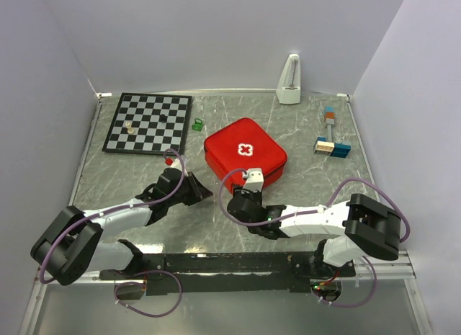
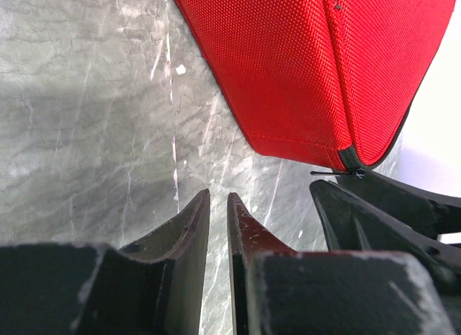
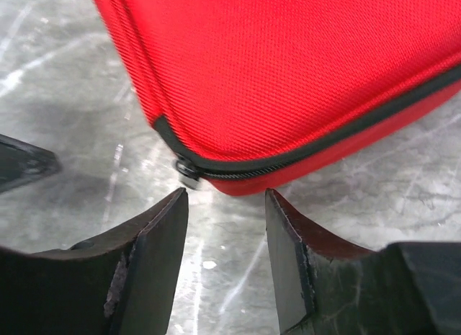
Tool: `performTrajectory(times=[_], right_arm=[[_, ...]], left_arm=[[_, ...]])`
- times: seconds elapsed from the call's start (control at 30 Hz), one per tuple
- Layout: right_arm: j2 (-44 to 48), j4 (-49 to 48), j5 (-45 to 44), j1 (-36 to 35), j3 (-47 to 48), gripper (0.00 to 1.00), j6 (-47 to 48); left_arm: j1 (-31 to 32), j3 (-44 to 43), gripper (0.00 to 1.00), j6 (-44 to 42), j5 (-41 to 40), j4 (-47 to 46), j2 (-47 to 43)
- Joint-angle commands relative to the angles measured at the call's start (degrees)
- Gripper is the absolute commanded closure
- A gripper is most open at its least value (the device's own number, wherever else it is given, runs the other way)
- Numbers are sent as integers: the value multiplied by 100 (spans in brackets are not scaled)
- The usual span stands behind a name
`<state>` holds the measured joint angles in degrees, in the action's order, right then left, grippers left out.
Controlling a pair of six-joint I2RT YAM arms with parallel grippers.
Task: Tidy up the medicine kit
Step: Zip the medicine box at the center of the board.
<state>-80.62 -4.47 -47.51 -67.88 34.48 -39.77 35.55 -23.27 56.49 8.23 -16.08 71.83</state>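
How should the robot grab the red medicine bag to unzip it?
Probably the small zipper pull sticking out at the near corner of the closed medicine kit, where the black zipper line ends. The right gripper is open just in front of it, so come in low from that side.

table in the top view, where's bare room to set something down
Free: the back strip between chessboard and metronome; the table between medicine kit and coloured blocks. Crowded: the kit's near edge, where left gripper and right gripper both sit.
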Motion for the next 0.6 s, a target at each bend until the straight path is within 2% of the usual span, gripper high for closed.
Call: performTrajectory(times=[0.0, 0.33, 0.57], right_arm=[[37, 51, -215, -50, 349, 45, 110], [-226, 368, -101, -33, 718, 45, 31], [-366, 411, -57, -24, 893, 55, 4]], left_arm=[[-13, -20, 79, 29, 82, -177, -55], [-13, -20, 79, -15, 100, -133, -91], [-13, 24, 79, 2, 161, -185, -73]])
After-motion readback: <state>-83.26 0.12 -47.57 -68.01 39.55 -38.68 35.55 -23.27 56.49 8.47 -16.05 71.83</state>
